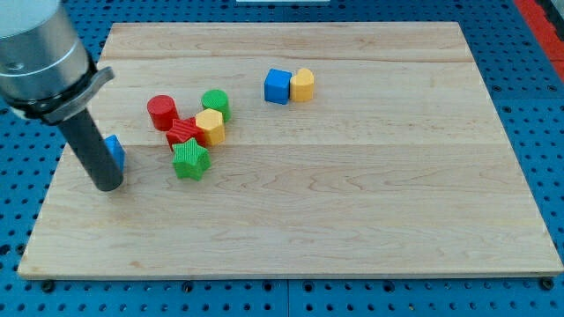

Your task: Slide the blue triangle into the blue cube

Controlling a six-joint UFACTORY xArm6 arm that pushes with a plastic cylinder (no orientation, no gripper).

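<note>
Our rod has no pincer to spread or pinch; my tip (107,186) rests near the wooden table's (352,229) left edge, at the small blue triangle block's near side. The blue cube (278,85) sits toward the far edge, beside a yellow block (302,84). We judge the push should run rightward, skirting the red cylinder (162,113) and green star (190,159) cluster
</note>
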